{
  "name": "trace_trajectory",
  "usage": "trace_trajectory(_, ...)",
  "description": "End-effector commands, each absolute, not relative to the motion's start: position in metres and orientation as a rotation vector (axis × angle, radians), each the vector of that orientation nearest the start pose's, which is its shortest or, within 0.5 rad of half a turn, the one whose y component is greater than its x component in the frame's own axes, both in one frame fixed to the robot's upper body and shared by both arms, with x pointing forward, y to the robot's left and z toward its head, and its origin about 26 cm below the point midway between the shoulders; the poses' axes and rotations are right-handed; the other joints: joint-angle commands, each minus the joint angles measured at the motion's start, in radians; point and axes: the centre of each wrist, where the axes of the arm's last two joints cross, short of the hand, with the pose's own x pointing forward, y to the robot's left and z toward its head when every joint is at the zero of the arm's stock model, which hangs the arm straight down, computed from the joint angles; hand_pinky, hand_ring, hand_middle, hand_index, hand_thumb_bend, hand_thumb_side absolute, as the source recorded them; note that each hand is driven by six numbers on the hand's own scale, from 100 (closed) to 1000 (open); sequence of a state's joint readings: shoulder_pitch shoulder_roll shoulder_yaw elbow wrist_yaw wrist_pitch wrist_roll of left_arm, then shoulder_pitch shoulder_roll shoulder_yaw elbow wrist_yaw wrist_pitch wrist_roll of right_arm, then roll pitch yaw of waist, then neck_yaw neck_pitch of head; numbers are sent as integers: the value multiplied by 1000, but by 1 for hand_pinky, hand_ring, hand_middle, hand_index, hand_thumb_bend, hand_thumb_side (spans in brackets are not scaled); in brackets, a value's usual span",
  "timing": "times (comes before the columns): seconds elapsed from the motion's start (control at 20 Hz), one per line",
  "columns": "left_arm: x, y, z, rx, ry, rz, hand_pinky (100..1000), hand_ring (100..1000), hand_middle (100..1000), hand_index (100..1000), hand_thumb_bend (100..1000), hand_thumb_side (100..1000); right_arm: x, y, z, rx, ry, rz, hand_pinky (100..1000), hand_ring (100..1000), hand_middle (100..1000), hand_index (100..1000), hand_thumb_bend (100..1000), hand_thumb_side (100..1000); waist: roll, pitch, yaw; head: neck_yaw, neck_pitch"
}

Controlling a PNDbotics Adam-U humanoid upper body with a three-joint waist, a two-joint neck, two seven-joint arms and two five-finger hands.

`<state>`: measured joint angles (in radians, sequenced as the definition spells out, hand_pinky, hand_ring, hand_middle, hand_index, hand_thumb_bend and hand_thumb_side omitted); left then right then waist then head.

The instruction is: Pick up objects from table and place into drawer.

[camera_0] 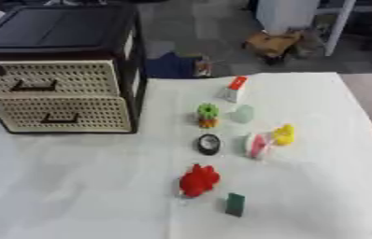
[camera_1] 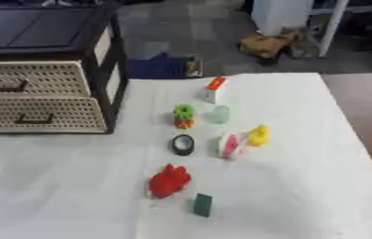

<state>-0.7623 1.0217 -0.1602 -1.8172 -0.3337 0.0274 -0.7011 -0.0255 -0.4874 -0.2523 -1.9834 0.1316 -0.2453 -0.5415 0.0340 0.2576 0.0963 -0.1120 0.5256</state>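
the white table (camera_0: 75, 186) carries a black drawer unit (camera_0: 58, 70) at its far left, with two cream perforated drawers, both closed. every object lies to the right of that unit. a dark green block sits nearest the viewer, a red toy just behind and left of it. farther back lie a black ring (camera_0: 209, 144), a pink and white piece (camera_0: 257, 145) and a yellow toy (camera_0: 284, 135). a green and orange toy (camera_0: 208, 115) stands closest to the unit's front corner, a pale green shape (camera_0: 242, 113) beside it, a white and red piece (camera_0: 233, 89) beyond. a dark shape at the left edge by the upper drawer cannot be identified; neither hand's fingers can be seen.
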Motion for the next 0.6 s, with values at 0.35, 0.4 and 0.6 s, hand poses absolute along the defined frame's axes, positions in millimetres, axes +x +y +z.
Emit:
trace_trajectory(0.35,346,312,388,831,-1388,-1755,100,100,100,876,100,1000,256,-371,180,-964,-2385,-66,671,636,634,844,100,1000,1,-18,-2,2,2)
trace_trajectory(0.4,350,313,388,823,-1377,-1750,100,100,100,883,100,1000,256,-371,180,-965,-2384,-65,671,636,633,844,100,1000,1,-17,-3,2,1)
trace_trajectory(0.6,360,315,388,814,-1356,-1739,100,100,100,877,100,1000,256,-370,180,-966,-2383,-66,671,635,630,842,100,1000,4,-12,-6,2,-1)
